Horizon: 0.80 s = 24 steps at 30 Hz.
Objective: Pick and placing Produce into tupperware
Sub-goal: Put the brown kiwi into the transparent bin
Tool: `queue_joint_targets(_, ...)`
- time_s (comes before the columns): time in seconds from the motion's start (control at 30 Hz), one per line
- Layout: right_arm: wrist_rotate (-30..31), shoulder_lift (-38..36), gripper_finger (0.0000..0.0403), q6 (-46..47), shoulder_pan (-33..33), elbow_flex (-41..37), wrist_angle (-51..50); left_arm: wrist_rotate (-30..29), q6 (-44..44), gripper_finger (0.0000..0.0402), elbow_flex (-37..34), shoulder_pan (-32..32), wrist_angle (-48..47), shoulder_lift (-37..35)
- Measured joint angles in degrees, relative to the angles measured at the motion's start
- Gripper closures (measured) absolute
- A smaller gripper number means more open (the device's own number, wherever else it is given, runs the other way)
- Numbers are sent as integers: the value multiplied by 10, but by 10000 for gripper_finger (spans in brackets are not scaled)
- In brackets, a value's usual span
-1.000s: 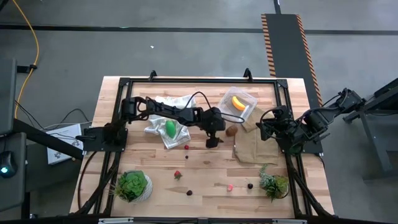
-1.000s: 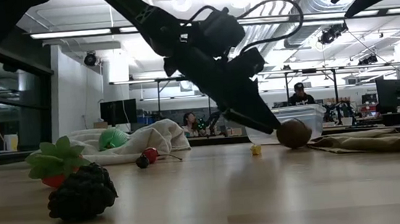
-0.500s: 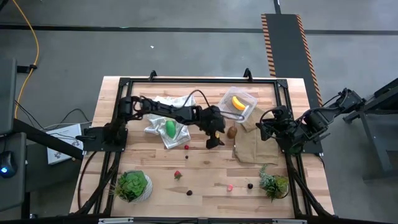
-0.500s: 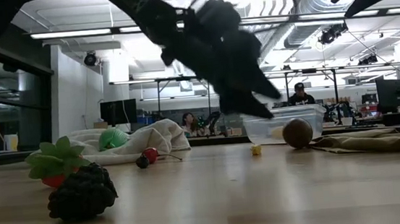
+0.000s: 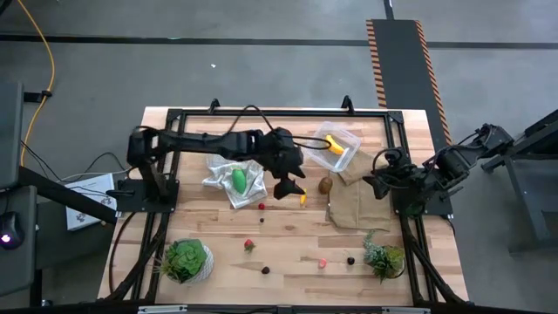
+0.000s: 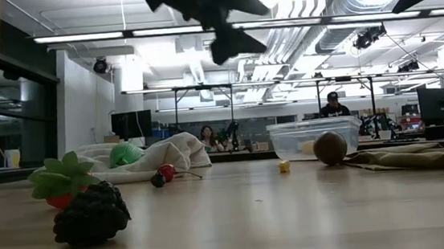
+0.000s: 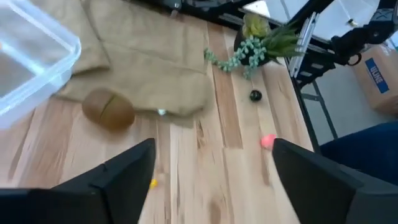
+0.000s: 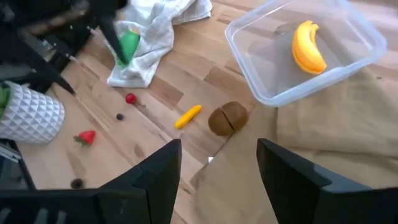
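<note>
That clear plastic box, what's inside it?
The clear box holds one yellow banana. Its see-through walls hide nothing else; the brown kiwi lies outside, on the table.

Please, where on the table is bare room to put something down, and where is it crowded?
Bare wood lies between the white cloth and the strawberry, and between the two potted plants above the berries. It is crowded by the tupperware: the kiwi, the small yellow piece and the brown cloth.
</note>
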Motion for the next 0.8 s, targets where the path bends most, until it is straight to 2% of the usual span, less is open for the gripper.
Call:
queue_joint_targets(0.23, -36, -21, 203, -6, 0, -3, -69, 8, 0, 214, 0, -5, -127, -70)
queue_joint_targets(0.33, -40, -41, 203, 10, 1, -37, -63, 4, 2, 261, 0, -12, -170, -101)
queue_joint_targets(0.4, -43, -59, 203, 23, 7, -75, -37, -19, 2, 288, 0, -19, -192, -120)
queue_joint_targets(0.47, -48, -79, 203, 47, 16, -126, 3, -53, 2, 311, 0, -27, -218, -138)
queue_joint_targets(0.6, -60, -112, 203, 98, 33, -238, 158, -116, -1, 352, -1, -44, -265, -173)
queue_joint_targets(0.8, -78, -112, 203, 171, 37, -350, 392, -174, -35, 397, -41, -63, -272, -234)
